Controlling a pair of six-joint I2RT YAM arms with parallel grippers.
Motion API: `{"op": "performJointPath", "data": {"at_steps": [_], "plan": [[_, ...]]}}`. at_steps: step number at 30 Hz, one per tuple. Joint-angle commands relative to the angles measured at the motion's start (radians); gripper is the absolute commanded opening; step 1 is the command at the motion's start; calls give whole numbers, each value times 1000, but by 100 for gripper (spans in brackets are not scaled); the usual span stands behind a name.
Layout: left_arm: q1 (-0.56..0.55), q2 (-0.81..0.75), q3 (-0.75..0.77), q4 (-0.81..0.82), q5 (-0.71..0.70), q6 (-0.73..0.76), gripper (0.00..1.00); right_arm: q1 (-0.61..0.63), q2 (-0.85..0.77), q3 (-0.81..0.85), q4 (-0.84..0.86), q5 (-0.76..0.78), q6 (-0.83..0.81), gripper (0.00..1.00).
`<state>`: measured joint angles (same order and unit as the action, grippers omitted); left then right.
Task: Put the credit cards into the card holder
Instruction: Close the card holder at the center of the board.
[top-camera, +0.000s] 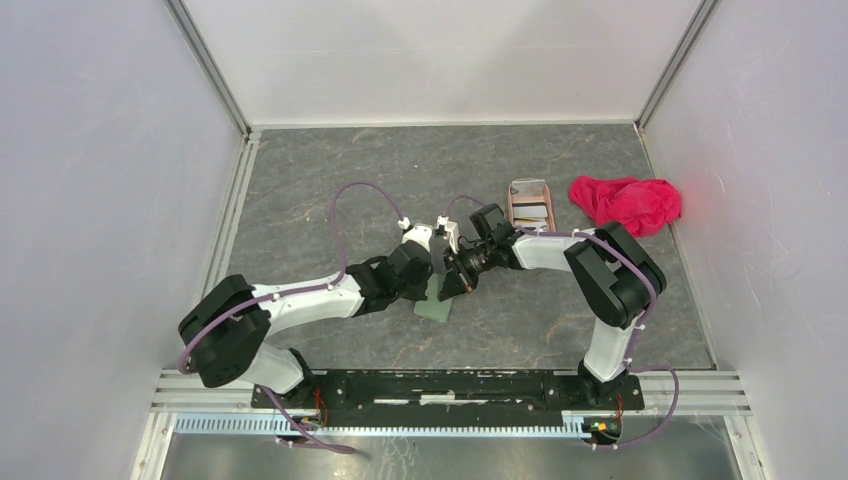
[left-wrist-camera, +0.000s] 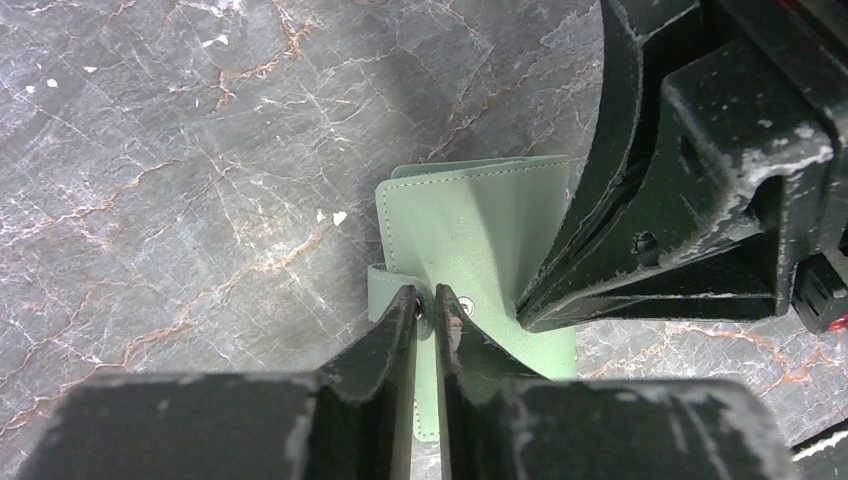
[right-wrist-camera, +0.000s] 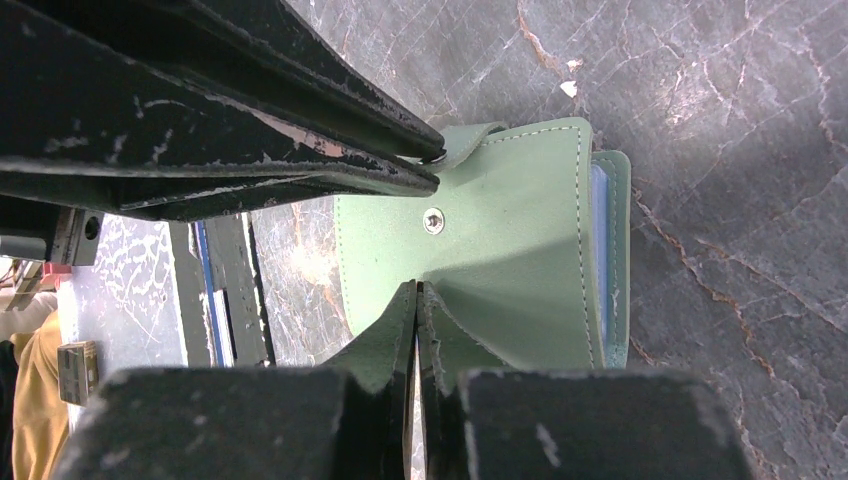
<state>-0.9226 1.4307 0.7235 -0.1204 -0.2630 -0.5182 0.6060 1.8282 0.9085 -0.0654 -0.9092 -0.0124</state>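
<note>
From the overhead camera I saw a dark grey, veined, stone-look worktop (top-camera: 340, 170). My two arms, the left arm (top-camera: 300, 300) and the right arm (top-camera: 545, 250), met near its middle over one flat sage-green card holder (top-camera: 436, 309). Towards the back, just right of centre, stood one oblong pinkish-brown tray (top-camera: 528, 184) holding pale credit cards (top-camera: 531, 211), too small for me to count. Just beside it lay one crumpled red-pink cloth (top-camera: 625, 203). Through the left wrist camera, the left pincer (left-wrist-camera: 428, 312) showed two scuffed black fingers drawn in to a slit. They were nipping the end of the holder's single narrow strap tab (left-wrist-camera: 383, 285). The holder's cover was smooth, leather-like and matte, with a line of pale stitching along its rounded-cornered edge and one small metal snap stud (left-wrist-camera: 467, 297). The right pincer (left-wrist-camera: 526, 314) came in from the right, its two chipped black fingers meeting in a point on the cover. Through the right wrist camera, that pincer was closed flat on the near edge of the green cover, pressing on it. Beyond the stud, the left pincer's tips clamped the tab. At the holder's far edge I made out a pale blue inner layer (right-wrist-camera: 600, 230) between two green leaves. The holder lay over the worktop, with both pincers on it.
</note>
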Motion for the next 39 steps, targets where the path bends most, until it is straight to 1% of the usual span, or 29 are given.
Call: {"op": "performJointPath", "data": {"at_steps": [1, 6, 7, 16, 22, 26, 29, 39], "plan": [[-5, -3, 40, 2, -29, 29, 15, 12, 32, 13, -3, 64, -22, 6], [-5, -9, 41, -1, -24, 31, 2, 11, 32, 13, -2, 62, -22, 6], [-5, -10, 41, -1, -23, 33, 2, 12, 32, 13, -2, 62, -22, 6], [-5, -56, 26, 8, -2, 62, 2, 12, 34, 15, 0, 60, -16, 6], [-5, -75, 13, 36, 61, 92, 2, 11, 49, 15, 14, 35, 9, 6], [-5, -60, 8, 49, 100, 101, 2, 10, 49, 12, 28, 22, 11, 7], [-5, -44, 9, 53, 113, 103, 2, 10, 52, 7, 45, 11, 51, 7], [-5, 18, -2, 100, 162, 93, 2, -1, 52, 3, 58, -17, 68, 8]]}}
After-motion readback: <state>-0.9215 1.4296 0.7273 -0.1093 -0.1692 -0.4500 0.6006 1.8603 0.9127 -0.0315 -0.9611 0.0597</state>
